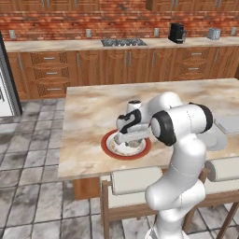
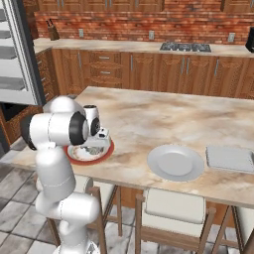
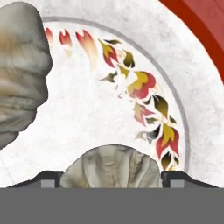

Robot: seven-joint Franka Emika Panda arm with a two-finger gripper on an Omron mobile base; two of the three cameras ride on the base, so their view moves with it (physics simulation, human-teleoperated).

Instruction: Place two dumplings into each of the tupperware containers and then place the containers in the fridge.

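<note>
Nearest, a small lumpy beige-grey dumpling [image 3: 111,167] sits on the round red-rimmed floral plate [image 3: 192,26] between the wide-spread tips of the gripper [image 3: 112,177]: likely light, soft, slippery; best pinched across its plump middle.

Red-rimmed plate [image 3: 131,52]: white centre, thin grey ring, band of red, yellow and dark brown leaf shapes fading pale at one end. Dumplings mottled beige and grey-green, one at lower middle [image 3: 112,168], one at left edge [image 3: 19,70]. Island counter [image 1: 93,107] marbled tan and cream. Second round plate [image 2: 175,162] plain pale grey. Rectangular container [image 2: 230,158] pale whitish-grey. Cabinets [image 1: 126,65] reddish-brown wood; back wall [image 1: 93,21] red brick. Floor [image 1: 28,158] mottled grey tile.
</note>
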